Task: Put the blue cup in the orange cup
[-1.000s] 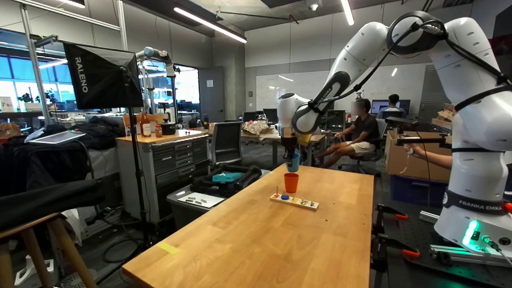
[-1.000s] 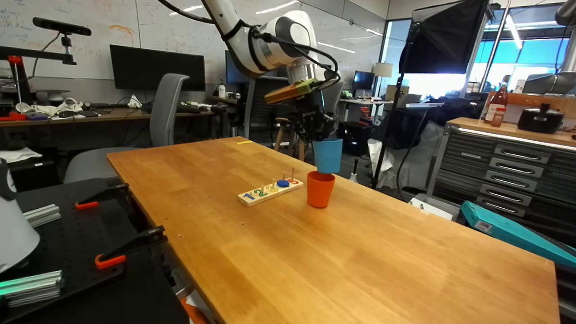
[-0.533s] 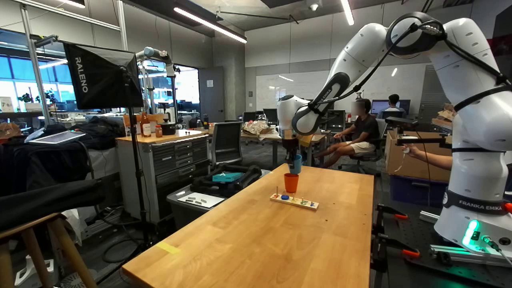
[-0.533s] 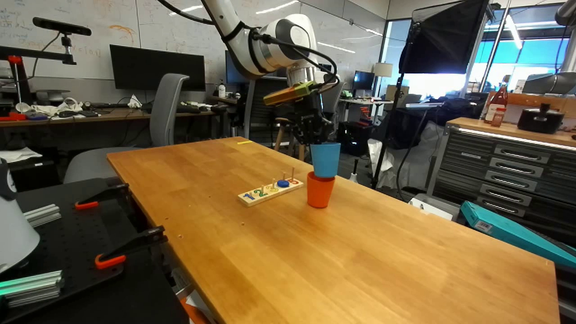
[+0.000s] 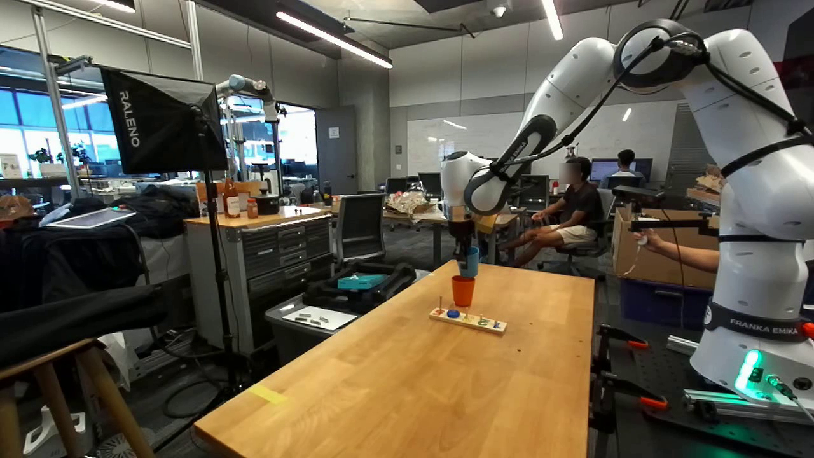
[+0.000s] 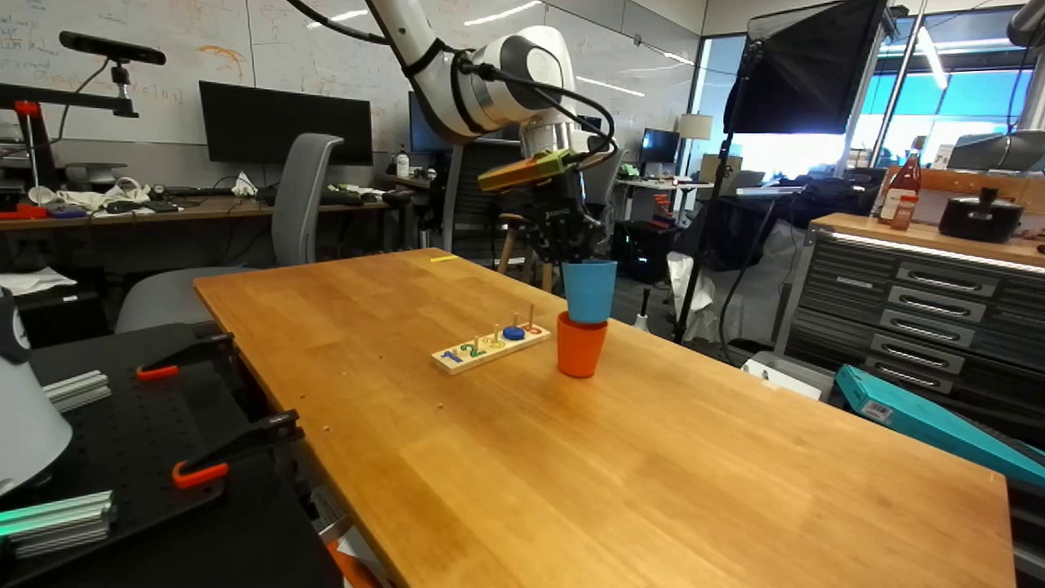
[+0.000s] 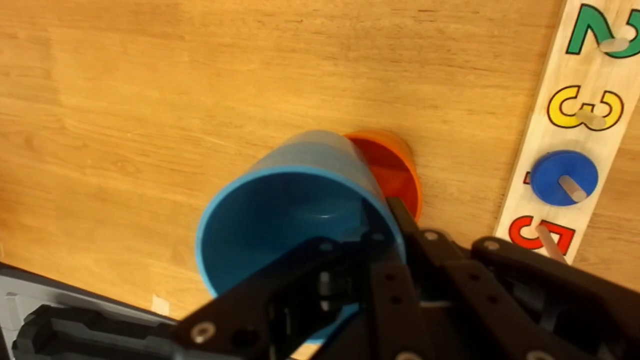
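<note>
The blue cup (image 6: 589, 291) is held upright or slightly tilted at the orange cup's rim in both exterior views (image 5: 470, 262). My gripper (image 6: 565, 251) is shut on its wall, one finger inside and one outside, as the wrist view (image 7: 382, 215) shows. The orange cup (image 6: 580, 351) stands upright on the table, also in an exterior view (image 5: 463, 292). In the wrist view the blue cup (image 7: 320, 150) covers the orange cup's left part; some orange inside (image 7: 395, 172) shows to its right. I cannot tell whether the blue bottom is within the rim or just above it.
A wooden peg board (image 6: 490, 349) with numbers and a blue disc (image 6: 513, 333) lies beside the orange cup; it also shows in the wrist view (image 7: 560, 140). Both cups are near one long edge of the wooden table (image 6: 694, 457). Clamps (image 6: 245, 449) sit at the opposite edge.
My gripper has lowered the blue cup and shifted it slightly sideways, so its bottom now overlaps the orange cup's rim. In the last half second it moved only a little. The orange cup has not moved.
</note>
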